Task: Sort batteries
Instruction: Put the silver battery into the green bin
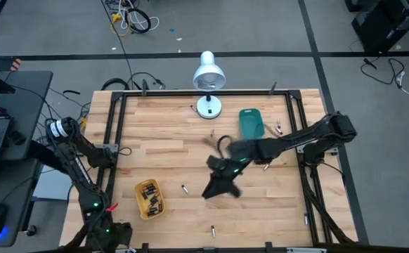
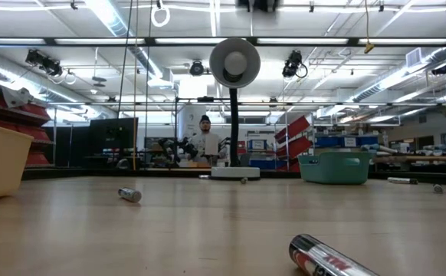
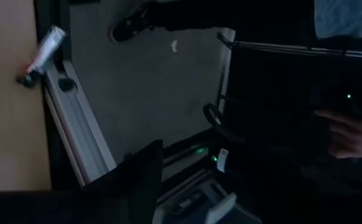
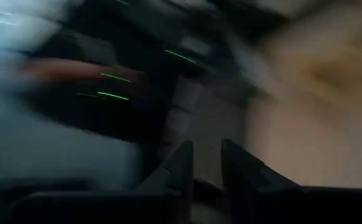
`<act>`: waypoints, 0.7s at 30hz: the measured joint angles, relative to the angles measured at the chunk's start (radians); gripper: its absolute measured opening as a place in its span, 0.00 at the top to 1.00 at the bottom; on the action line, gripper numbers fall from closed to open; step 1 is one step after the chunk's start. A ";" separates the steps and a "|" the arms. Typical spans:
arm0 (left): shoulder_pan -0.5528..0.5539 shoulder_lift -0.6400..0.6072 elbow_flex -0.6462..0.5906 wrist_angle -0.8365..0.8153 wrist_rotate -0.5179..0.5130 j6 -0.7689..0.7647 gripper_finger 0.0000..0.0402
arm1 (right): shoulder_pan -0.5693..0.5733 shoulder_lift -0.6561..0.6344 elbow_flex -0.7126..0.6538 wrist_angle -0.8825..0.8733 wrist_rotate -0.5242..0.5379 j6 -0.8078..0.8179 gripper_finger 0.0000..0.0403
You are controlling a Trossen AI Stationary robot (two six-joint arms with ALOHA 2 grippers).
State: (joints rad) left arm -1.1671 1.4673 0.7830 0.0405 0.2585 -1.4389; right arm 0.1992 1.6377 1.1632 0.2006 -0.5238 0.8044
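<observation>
Several small dark and silvery batteries lie in the yellow tray (image 1: pixel 148 198) near the table's left front. Loose batteries lie on the wood: one beside that tray (image 1: pixel 185 189), one at the near edge (image 1: pixel 213 229), one under the right arm (image 1: pixel 265 166). In the low view one battery (image 2: pixel 129 195) lies at mid-table and another (image 2: pixel 330 259) lies close to the camera. The teal tray (image 1: pixel 251 123) stands right of the lamp. My right gripper (image 4: pixel 207 146) hovers blurred over the table's middle (image 1: pixel 218 184), fingers a narrow gap apart with nothing between them. My left gripper (image 1: pixel 109 235) is parked at the near left corner.
A white desk lamp (image 1: pixel 208 77) stands at the far edge's middle. A black frame (image 1: pixel 117 140) runs round the table. More small pieces lie beside the teal tray (image 1: pixel 278 128). A person's hand (image 3: pixel 349 134) and shoe (image 3: pixel 131 25) show beyond the table's near side.
</observation>
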 joint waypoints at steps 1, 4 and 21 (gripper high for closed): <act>0.000 0.002 0.000 -0.004 -0.010 0.011 0.45 | 0.002 0.019 -0.001 -0.072 0.044 -0.015 0.85; 0.000 0.010 0.000 -0.006 -0.067 0.074 0.45 | 0.004 0.056 -0.015 -0.094 0.116 0.031 0.88; -0.001 0.113 0.000 -0.142 -0.269 0.561 0.46 | 0.089 0.208 -0.038 -0.045 0.287 0.082 0.94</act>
State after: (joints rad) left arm -1.1680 1.5801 0.7830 -0.1016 -0.0103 -0.8775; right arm 0.2881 1.8458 1.1247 0.1552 -0.2365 0.8867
